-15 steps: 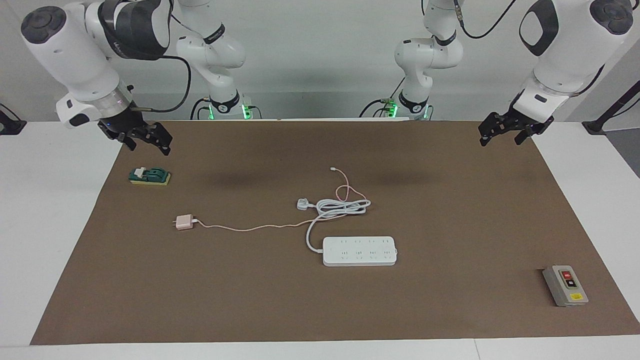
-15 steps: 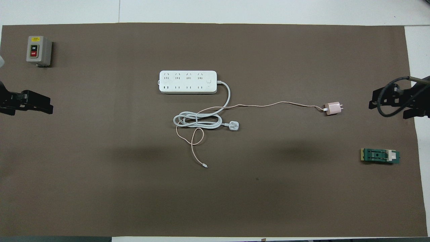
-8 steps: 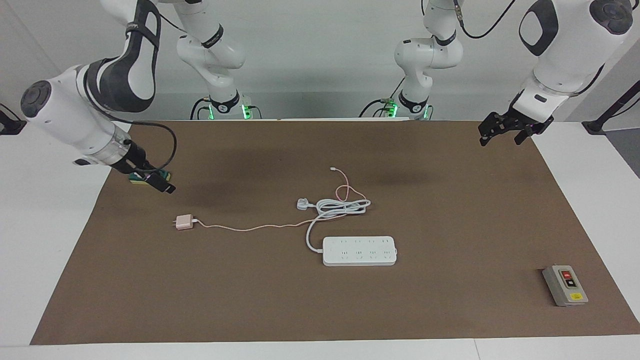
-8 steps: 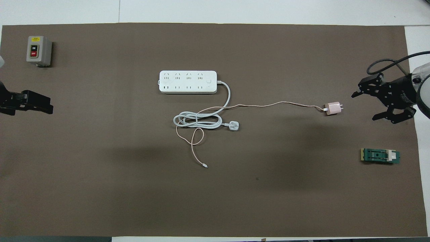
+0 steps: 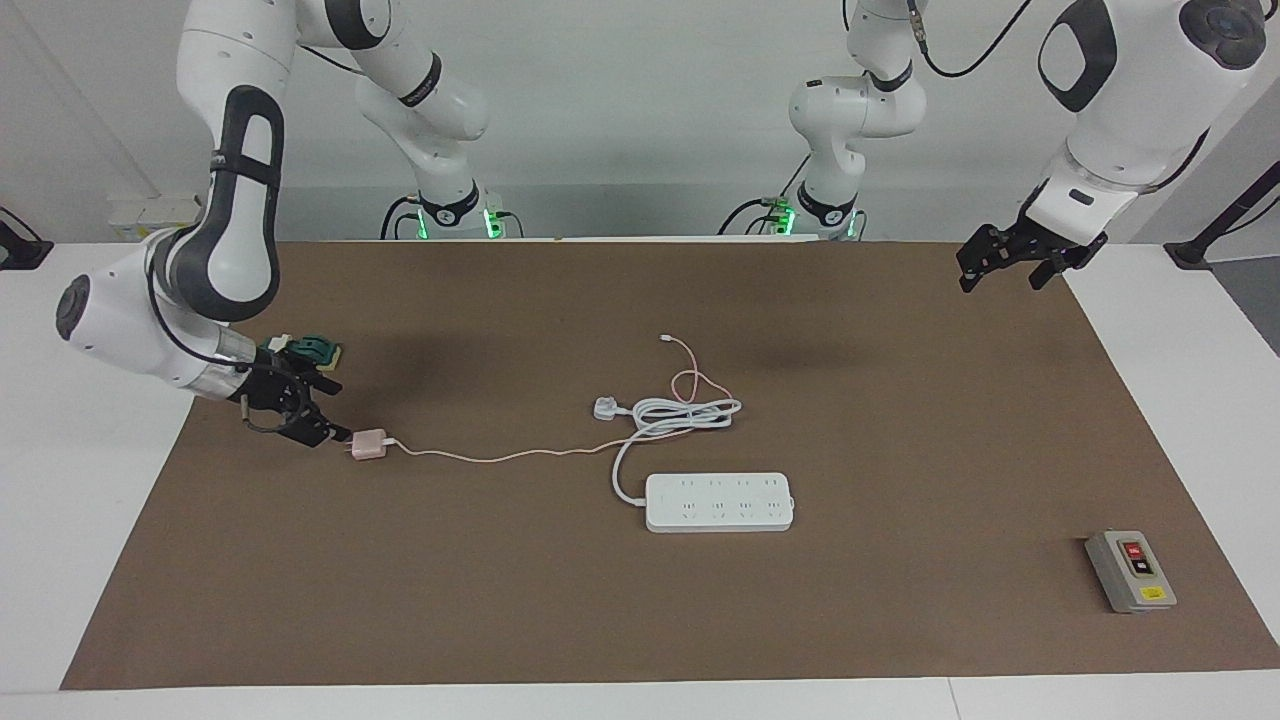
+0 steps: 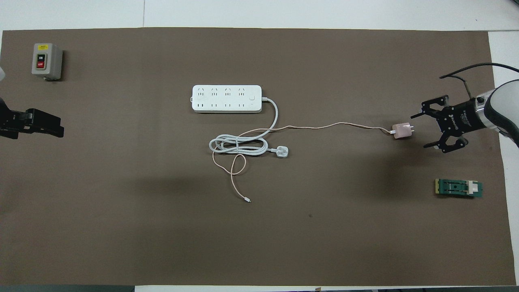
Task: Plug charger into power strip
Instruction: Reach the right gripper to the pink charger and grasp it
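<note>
The pale-pink charger [image 5: 368, 444] lies on the brown mat toward the right arm's end of the table; it also shows in the overhead view [image 6: 402, 130]. Its thin pink cable [image 5: 500, 458] trails to the coiled cords at the middle. The white power strip [image 5: 719, 502] lies at the middle, farther from the robots than the coil, and shows in the overhead view [image 6: 226, 98]. My right gripper [image 5: 333, 412] is open, low over the mat just beside the charger's prong end, fingers pointing at it, apart from it [image 6: 422, 130]. My left gripper [image 5: 1002, 280] is open and waits over the mat's edge.
The strip's thick white cord ends in a white three-pin plug [image 5: 605, 407] beside the coil. A green and yellow block [image 5: 318, 349] lies near the right gripper, nearer to the robots. A grey button box [image 5: 1131, 570] stands toward the left arm's end.
My right arm has swung down and in from the mat's edge, past the green block, to just beside the charger. The left arm has not moved. Nothing on the table has shifted.
</note>
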